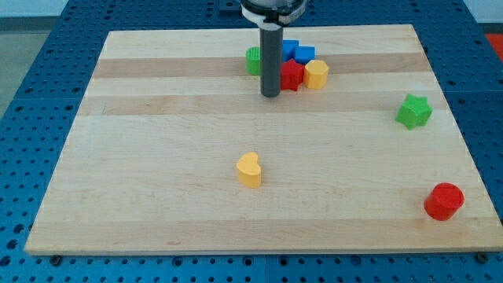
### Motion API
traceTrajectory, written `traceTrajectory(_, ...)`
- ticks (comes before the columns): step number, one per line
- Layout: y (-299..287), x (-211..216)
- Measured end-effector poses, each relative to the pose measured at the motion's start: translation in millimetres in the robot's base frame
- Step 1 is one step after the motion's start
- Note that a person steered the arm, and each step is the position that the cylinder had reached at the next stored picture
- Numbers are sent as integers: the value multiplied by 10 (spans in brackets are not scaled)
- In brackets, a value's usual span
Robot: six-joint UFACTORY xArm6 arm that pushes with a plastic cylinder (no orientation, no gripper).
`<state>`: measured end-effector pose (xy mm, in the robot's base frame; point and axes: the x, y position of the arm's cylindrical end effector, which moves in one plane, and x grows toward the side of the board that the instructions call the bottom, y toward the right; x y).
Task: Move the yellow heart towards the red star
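The yellow heart [249, 170] lies alone on the wooden board, below the middle. The red star [291, 75] sits in a cluster near the view's top, touching a yellow hexagon-like block [316, 74] on its right. My tip [270, 94] stands just left of and slightly below the red star, well above the yellow heart. The rod partly hides a green block [254, 60] at the cluster's left.
Blue blocks [297, 52] sit behind the red star. A green star [413, 111] lies at the view's right. A red cylinder [444, 201] stands near the bottom right corner. The wooden board [157, 157] rests on a blue perforated table.
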<state>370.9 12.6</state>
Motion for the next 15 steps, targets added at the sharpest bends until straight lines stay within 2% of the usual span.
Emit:
traceTrajectory(1, -359, 418)
traceTrajectory(2, -918, 630)
traceTrajectory(3, -1117, 944)
traceTrajectory(4, -849, 1675)
traceTrajectory(5, -514, 1956)
traceTrajectory(6, -486, 1899)
traceTrajectory(7, -486, 1527)
traceTrajectory(9, 212, 52)
traceTrajectory(10, 243, -54)
traceTrajectory(12, 6, 330)
traceTrajectory(13, -187, 703)
traceTrajectory(15, -134, 1102)
